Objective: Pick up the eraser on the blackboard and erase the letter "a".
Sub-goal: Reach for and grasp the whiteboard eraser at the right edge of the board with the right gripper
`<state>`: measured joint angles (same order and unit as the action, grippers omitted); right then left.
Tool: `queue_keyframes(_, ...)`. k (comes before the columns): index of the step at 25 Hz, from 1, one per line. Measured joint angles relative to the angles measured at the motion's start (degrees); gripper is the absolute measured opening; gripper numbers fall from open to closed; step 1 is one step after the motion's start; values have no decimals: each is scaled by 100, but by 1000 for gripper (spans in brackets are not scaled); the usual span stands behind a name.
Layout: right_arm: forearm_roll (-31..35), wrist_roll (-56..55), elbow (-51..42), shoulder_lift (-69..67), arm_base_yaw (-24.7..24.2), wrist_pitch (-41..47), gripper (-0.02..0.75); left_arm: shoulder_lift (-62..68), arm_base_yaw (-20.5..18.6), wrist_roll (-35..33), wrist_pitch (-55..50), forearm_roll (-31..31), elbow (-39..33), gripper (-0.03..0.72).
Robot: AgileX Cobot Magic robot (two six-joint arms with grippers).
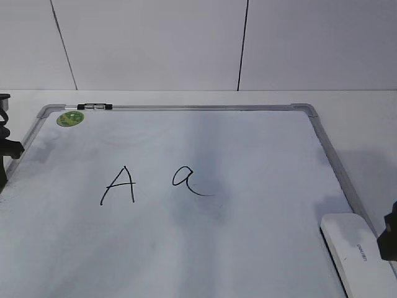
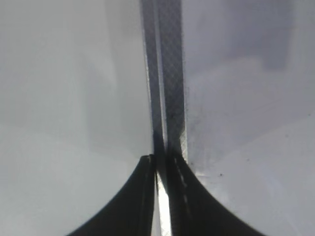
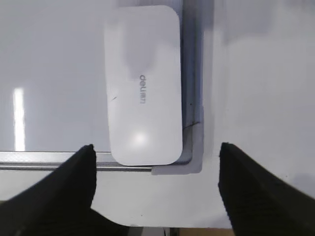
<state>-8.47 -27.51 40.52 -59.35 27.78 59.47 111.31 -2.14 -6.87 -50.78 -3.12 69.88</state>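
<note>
At the far left edge of the exterior view, the left gripper (image 1: 5,146) shows only as a dark shape beside the whiteboard's (image 1: 186,248) left frame rail. Its wrist view has the two fingers (image 2: 133,201) nearly shut around the frame rail (image 2: 170,73), pinching it.

On the board, a round green sticker (image 1: 70,118) sits in the far left corner, with a marker (image 1: 94,107) lying along the far rail just beside it. The capital "A" (image 1: 119,185) stands left of centre; the letter "a" (image 1: 189,180), intact with its curling tail, is just right of it.

The eraser (image 1: 358,253) lies flat in the board's near right corner, touching the right frame rail. The right gripper (image 3: 157,182) hovers near it, fingers (image 3: 74,177) spread wide and empty; in its wrist view the eraser (image 3: 142,86) lies beyond the fingertips, roughly between them.
</note>
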Motion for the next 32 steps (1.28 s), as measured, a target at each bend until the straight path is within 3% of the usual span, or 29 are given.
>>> queue_keyframes(16, -157, -127, 0, -927, 0, -455, 592, 0, 0, 0, 0, 0, 0, 54)
queue_keyframes(32, -369, -131, 0, -985, 0, -543, 592, 0, 0, 0, -4, 0, 0, 54)
